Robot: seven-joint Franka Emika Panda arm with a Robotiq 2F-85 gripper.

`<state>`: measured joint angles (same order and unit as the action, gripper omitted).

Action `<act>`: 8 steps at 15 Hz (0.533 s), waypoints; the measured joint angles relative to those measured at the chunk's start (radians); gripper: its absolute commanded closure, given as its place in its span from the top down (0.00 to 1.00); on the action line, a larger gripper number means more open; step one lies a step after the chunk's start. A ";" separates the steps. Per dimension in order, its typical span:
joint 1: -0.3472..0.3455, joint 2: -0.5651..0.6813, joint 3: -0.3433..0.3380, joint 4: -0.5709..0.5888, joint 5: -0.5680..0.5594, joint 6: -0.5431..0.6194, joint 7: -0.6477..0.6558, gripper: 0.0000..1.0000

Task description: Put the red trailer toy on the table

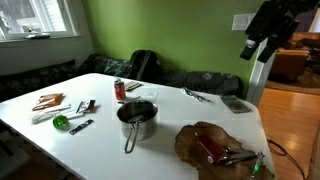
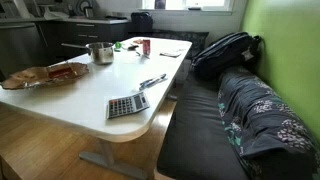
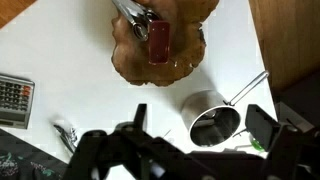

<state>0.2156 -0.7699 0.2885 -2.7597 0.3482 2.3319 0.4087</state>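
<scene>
The elongated, dark-red red trailer toy (image 3: 158, 42) lies on an irregular brown wooden slab (image 3: 126, 58) at upper centre of the wrist view, on the smooth white table (image 3: 60, 50). A shiny steel pot (image 3: 212, 122) sits lower right. The black gripper (image 3: 178, 140) hangs spread and empty along the bottom edge. The can (image 1: 120, 90) print is too small to read

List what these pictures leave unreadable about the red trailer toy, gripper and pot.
- red trailer toy: blurred in wrist view, tiny in the second exterior view; whether the metal tool beside it touches it is unclear.
- gripper: blurred, cut by the wrist view's bottom edge; dark and small in an exterior view.
- pot: contents unreadable, interior dark in wrist view.
</scene>
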 measured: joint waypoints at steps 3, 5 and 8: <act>-0.001 0.005 -0.002 -0.016 -0.001 -0.002 0.000 1.00; -0.001 0.003 -0.006 -0.005 0.000 -0.002 0.000 1.00; -0.001 0.003 -0.008 -0.002 0.000 -0.002 0.000 1.00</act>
<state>0.2151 -0.7665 0.2802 -2.7617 0.3478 2.3295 0.4087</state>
